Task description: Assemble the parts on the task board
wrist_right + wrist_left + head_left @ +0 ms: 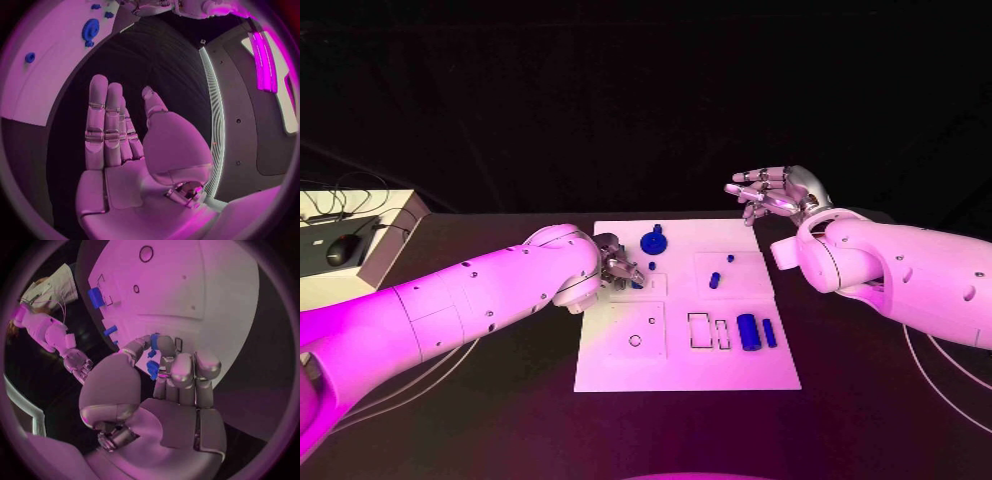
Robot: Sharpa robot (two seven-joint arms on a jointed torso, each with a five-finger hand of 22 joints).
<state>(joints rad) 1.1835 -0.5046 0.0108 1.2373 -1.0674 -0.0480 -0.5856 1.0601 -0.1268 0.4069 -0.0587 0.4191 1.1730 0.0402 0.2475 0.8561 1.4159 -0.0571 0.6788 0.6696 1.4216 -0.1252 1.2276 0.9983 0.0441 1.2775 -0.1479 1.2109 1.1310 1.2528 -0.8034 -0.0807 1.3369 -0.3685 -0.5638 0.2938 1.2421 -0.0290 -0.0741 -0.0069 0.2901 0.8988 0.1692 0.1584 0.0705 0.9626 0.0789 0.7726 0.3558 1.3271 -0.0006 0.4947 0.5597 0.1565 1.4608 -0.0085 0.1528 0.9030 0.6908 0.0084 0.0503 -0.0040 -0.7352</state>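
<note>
Nearest, on the task board, the left hand pinches a small blue part in its fingers: likely light, rigid, slick, so pinch its sides; the right hand hovers open past the far right corner.

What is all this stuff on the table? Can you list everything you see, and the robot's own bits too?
White rectangular task board: one, white, middle of the black table.
Black table: one, black, under everything.
Round blue disc-shaped part: one, blue, far end of the board.
Small blue pegs: three, blue, mid-board.
Blue cylinder and bar: two, blue, board's near right.
Small blue part: one, blue, pinched in the left hand's fingers.
Pale box with a black mouse: one, table's far left.
Left hand: silver, over the board's left side.
Right hand: silver, fingers apart, holding nothing, beyond the board's far right corner.
</note>
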